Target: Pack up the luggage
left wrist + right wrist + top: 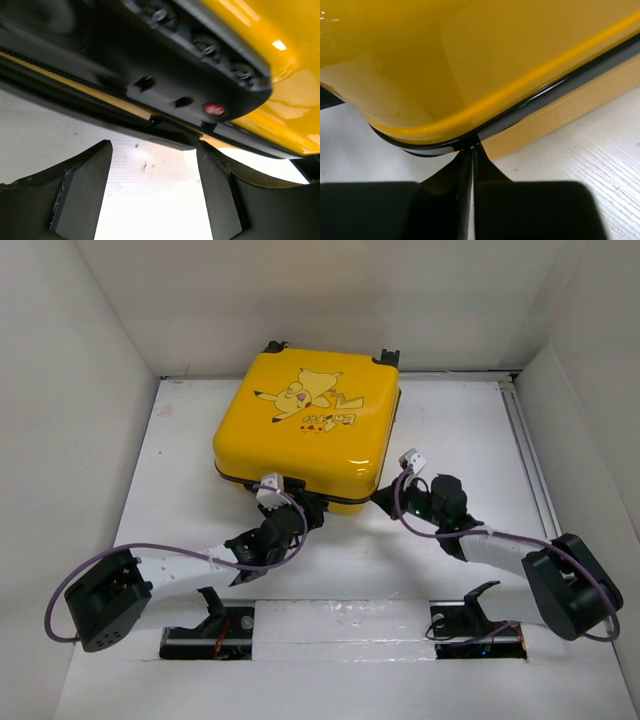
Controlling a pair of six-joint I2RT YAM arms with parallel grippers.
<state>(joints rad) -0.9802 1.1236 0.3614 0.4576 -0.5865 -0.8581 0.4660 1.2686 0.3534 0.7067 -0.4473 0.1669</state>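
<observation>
1. Up against the fingertips of the right claw (472, 151), which are pressed together, is the black zipper trim (530, 107). Can't tell if anything's pinched.
2. Left claw (152, 150) is spread wide and holds nothing, with a black plastic handle block (190, 75) just above it.
3. Beyond both claws, the small bright-yellow hard-shell Pikachu suitcase (310, 425) lies closed, print up, on the white table (450, 420).

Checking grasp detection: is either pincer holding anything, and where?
Left pincer: open, holding nothing. Right pincer: shut at the black zipper on a corner of the suitcase; whether it pinches anything there cannot be told.
</observation>
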